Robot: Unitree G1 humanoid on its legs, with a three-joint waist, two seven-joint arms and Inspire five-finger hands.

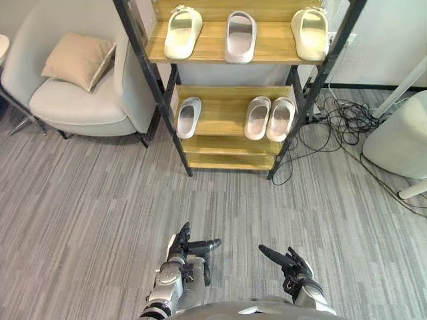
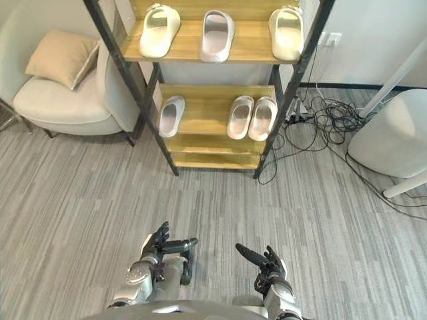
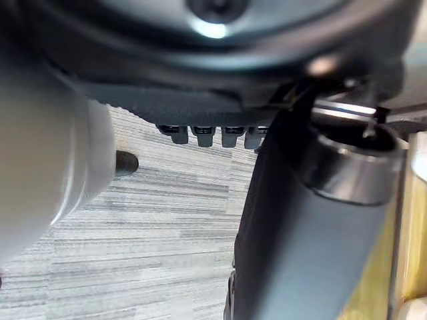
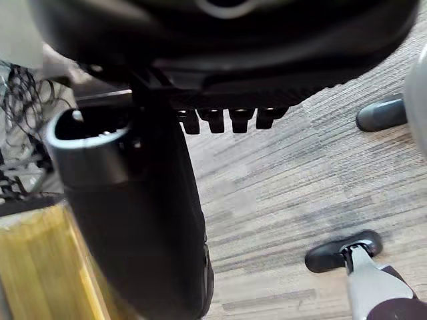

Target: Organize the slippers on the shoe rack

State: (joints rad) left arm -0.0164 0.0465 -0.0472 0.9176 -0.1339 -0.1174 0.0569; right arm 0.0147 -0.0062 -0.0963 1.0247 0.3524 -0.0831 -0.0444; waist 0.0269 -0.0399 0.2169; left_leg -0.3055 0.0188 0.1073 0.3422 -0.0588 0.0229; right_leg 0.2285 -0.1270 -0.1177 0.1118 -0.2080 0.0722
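Left hand (image 1: 181,252): fingers loose, empty, parked low; you have no pick begun.
Right hand (image 1: 297,267): likewise loose, empty.
Top shelf (image 1: 273,45): lilac-grey slipper (image 1: 241,36) splits the cream slippers (image 1: 183,32).
Lower shelf (image 1: 223,110): lone slipper (image 1: 189,117), probably its mate, apart from the grey pair (image 1: 257,118).

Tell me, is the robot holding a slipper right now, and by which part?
Nothing is held. The left hand and right hand are open and empty; all slippers lie on the shoe rack.

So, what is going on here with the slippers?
The robot faces the shoe rack with both hands low over the carpet, the left hand and the right hand open and holding nothing. Three slippers lie on the upper shelf, spread apart. On the lower shelf a single slipper lies at the left and a pair lies together at the right.
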